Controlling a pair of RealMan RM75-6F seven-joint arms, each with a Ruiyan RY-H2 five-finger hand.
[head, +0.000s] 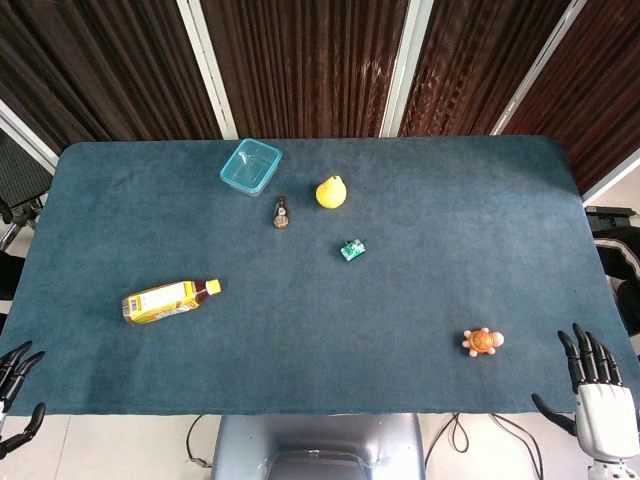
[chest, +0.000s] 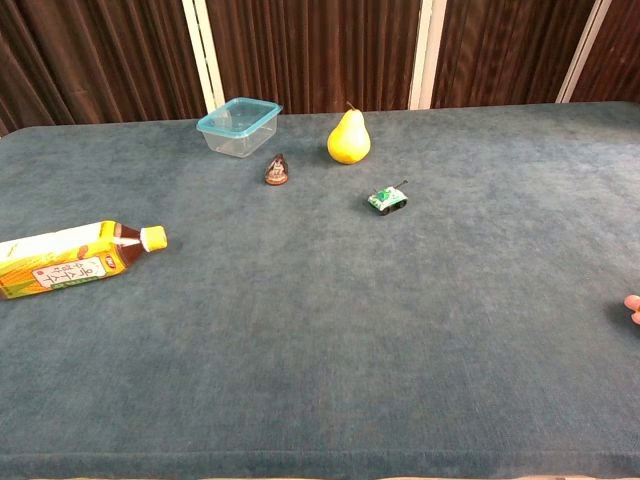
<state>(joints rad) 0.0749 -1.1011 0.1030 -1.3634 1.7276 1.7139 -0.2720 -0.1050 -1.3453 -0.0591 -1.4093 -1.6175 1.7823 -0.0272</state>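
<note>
My right hand (head: 597, 385) hangs at the table's near right corner, fingers spread and empty, nearest to an orange toy turtle (head: 483, 341) whose edge just shows in the chest view (chest: 633, 306). My left hand (head: 17, 388) sits off the near left corner, fingers apart, holding nothing. A tea bottle (head: 168, 300) (chest: 72, 258) lies on its side at the left. Neither hand shows in the chest view.
A clear box with a teal rim (head: 250, 166) (chest: 239, 126) stands at the back. Near it are a yellow pear (head: 331, 191) (chest: 348, 138), a small brown figurine (head: 281, 214) (chest: 277, 171) and a green toy tank (head: 352, 250) (chest: 387, 200). Dark curtains hang behind the blue table (head: 430, 200).
</note>
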